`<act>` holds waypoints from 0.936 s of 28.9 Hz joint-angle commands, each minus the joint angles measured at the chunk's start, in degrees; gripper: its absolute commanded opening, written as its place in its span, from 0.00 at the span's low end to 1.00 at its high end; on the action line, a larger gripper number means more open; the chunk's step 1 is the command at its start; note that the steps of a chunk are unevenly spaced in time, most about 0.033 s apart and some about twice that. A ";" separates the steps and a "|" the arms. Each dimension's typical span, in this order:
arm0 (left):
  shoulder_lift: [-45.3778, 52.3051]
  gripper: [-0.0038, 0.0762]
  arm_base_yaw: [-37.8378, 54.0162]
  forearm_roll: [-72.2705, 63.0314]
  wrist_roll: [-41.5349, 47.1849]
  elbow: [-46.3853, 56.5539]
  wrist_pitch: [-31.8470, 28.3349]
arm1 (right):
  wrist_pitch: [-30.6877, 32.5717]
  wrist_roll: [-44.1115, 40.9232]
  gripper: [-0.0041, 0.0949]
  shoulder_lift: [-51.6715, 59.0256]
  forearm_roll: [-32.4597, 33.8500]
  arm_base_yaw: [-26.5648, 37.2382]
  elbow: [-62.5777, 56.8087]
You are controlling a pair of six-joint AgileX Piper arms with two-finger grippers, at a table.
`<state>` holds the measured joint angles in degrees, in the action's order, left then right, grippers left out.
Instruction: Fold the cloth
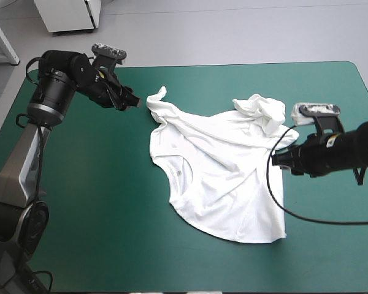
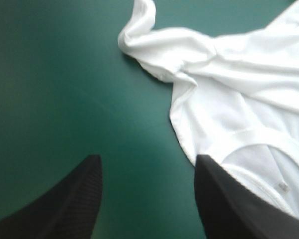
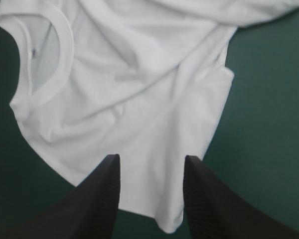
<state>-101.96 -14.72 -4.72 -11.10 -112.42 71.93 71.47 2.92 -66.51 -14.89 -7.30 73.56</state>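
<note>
1. We see the T-shirt (image 1: 221, 184) lying loosely spread and wrinkled on the teal-green table (image 1: 98, 214). Its neck opening (image 1: 179, 171) faces left, and cloth is bunched at its two far corners.
2. Our left gripper (image 1: 135, 103) hovers just beside the T-shirt's far left bunched corner without touching it. Its black fingers (image 2: 65, 199) stand apart, with bare cover between them.
3. Our right gripper (image 1: 277, 158) is at the T-shirt's right edge, its fingers (image 3: 94, 199) apart with white cloth showing between them. They do not touch it.
</note>
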 commanded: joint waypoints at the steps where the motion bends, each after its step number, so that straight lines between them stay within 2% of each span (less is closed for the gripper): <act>1: 2.99 0.55 -0.30 -1.08 -0.78 2.08 -8.04 | -1.64 0.21 0.44 6.70 -1.52 -0.18 -6.24; 5: 0.68 0.55 -0.30 -1.15 -1.15 2.07 -15.14 | -1.64 0.19 0.46 10.41 -2.53 -1.05 -13.02; 9: -2.78 0.55 -0.30 -1.35 -1.04 1.96 -16.35 | -1.64 0.87 0.52 10.46 -1.74 -5.09 -16.31; 15: -6.87 0.55 -0.30 -1.94 -0.84 1.96 -17.44 | -1.64 -0.68 0.53 8.83 8.17 -14.38 -19.28; 18: -7.68 0.55 -0.30 -1.94 -0.84 1.96 -19.64 | -1.74 -1.33 0.53 6.87 10.11 -17.38 -21.53; 27: -10.21 0.55 -0.30 -1.94 -0.84 1.85 -23.23 | -7.72 -1.47 0.53 -1.23 10.00 -17.97 -24.67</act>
<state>-114.92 -14.72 -5.71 -12.09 -108.86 51.61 66.00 1.40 -67.05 -4.88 -25.11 47.74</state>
